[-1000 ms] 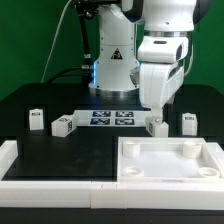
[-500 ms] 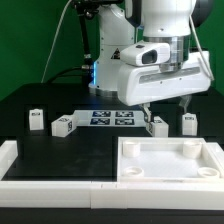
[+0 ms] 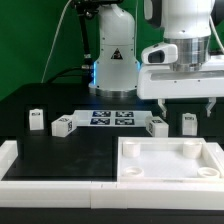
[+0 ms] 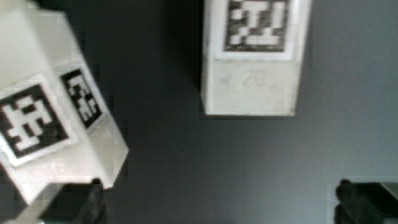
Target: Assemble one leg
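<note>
Several small white legs with square tags stand on the black table: two at the exterior view's left [image 3: 37, 120] [image 3: 63, 125] and two at the right [image 3: 158, 126] [image 3: 189, 122]. My gripper [image 3: 187, 108] hangs open and empty near the rightmost leg, one finger to each side. In the wrist view, one leg [image 4: 249, 55] lies ahead of the gripper [image 4: 222, 205] and another leg [image 4: 54, 110] lies close to one dark fingertip [image 4: 71, 205]. Nothing is between the jaws.
The large white square panel [image 3: 170, 165] with round corner sockets lies in front of the right legs. The marker board [image 3: 110, 118] lies mid-table by the robot base. A white rail [image 3: 12, 160] borders the table's front and left.
The gripper has come down slightly near the rightmost leg, turned its hand broadside and shifted toward the exterior view's right. The legs have not moved.
</note>
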`<state>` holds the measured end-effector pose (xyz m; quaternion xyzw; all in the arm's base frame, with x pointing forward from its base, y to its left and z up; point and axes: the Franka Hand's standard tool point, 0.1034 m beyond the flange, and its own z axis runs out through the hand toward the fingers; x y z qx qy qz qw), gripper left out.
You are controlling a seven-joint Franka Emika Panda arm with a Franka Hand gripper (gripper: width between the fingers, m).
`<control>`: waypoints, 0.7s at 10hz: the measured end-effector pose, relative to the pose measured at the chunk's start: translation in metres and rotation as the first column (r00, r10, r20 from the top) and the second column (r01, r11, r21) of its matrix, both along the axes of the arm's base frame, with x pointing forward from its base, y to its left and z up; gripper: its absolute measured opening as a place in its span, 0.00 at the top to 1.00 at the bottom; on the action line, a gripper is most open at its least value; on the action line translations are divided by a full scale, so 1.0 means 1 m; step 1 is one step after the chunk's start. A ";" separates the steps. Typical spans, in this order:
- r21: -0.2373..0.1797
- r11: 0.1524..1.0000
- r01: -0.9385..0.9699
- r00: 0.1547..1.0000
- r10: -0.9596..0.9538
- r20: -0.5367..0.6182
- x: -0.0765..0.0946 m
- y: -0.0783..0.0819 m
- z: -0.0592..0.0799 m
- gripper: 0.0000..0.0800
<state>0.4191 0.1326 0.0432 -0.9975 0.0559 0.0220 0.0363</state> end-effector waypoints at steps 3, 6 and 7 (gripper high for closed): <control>-0.002 1.000 -0.012 1.000 0.012 -0.024 0.000 0.000 0.000 0.19; -0.011 0.999 -0.050 0.945 0.044 -0.324 -0.020 0.002 0.003 0.19; -0.006 0.998 -0.056 0.926 0.050 -0.374 -0.017 0.007 0.003 0.19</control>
